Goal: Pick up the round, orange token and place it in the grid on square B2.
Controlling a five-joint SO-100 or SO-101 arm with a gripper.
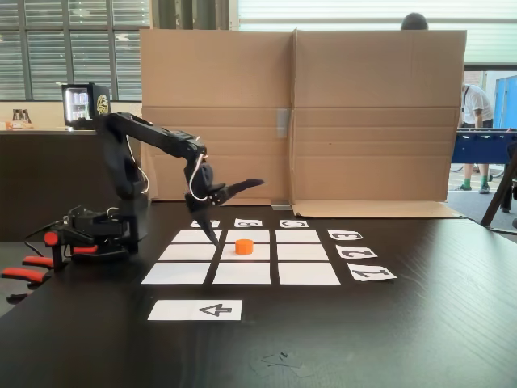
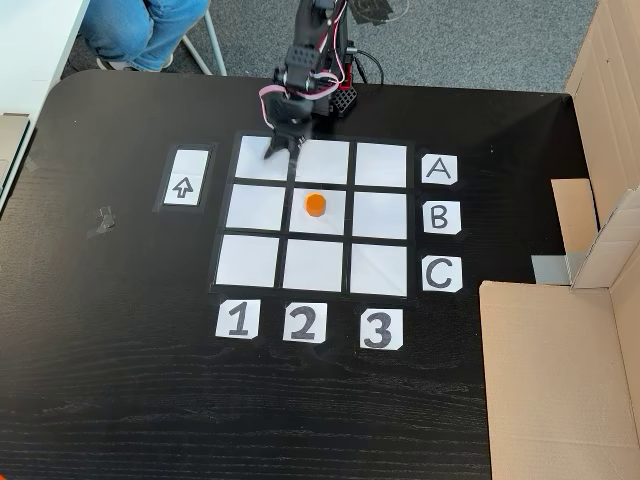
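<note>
The orange token (image 2: 315, 204) sat on square B2 (image 2: 333, 222), the middle cell of the grid (image 2: 247, 260) on the black tabletop (image 2: 120, 400). The claw (image 1: 230, 212) stood wide and empty, just beside it over the A row.

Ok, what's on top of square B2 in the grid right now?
The orange token sits on square B2, the centre cell of the grid. The paper directly beneath the token is covered.

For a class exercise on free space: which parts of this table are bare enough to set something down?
Free: dark tabletop below the number labels, and the strip between the letter labels and the cardboard. Crowded: the grid, with the token on its centre cell and the end effector over the top row.
</note>
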